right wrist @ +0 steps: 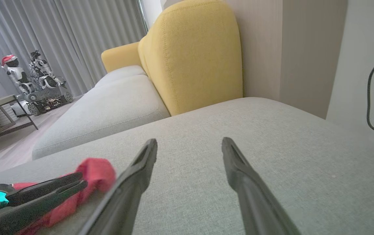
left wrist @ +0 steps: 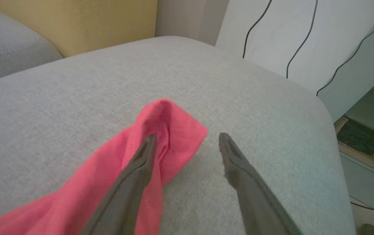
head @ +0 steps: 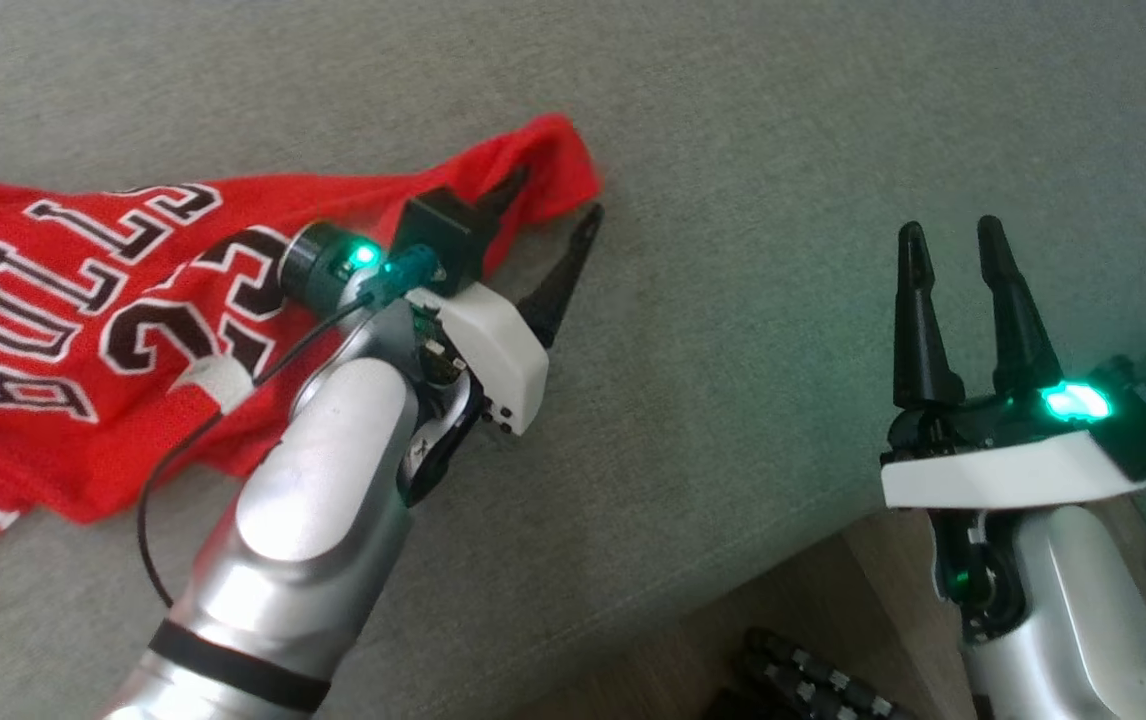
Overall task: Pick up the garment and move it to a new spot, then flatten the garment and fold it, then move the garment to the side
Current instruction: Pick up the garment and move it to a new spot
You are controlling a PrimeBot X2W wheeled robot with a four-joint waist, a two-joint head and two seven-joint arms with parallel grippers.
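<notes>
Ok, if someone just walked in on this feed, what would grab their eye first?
The red jersey lies across the left of the grey cushion. The left gripper stands open at its narrow end, one finger over the cloth. The right gripper hangs open by the cushion's near right edge.

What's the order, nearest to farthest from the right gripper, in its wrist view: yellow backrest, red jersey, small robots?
1. red jersey, lower left.
2. yellow backrest, ahead, upper middle.
3. small robots, far left by the curtains.
</notes>
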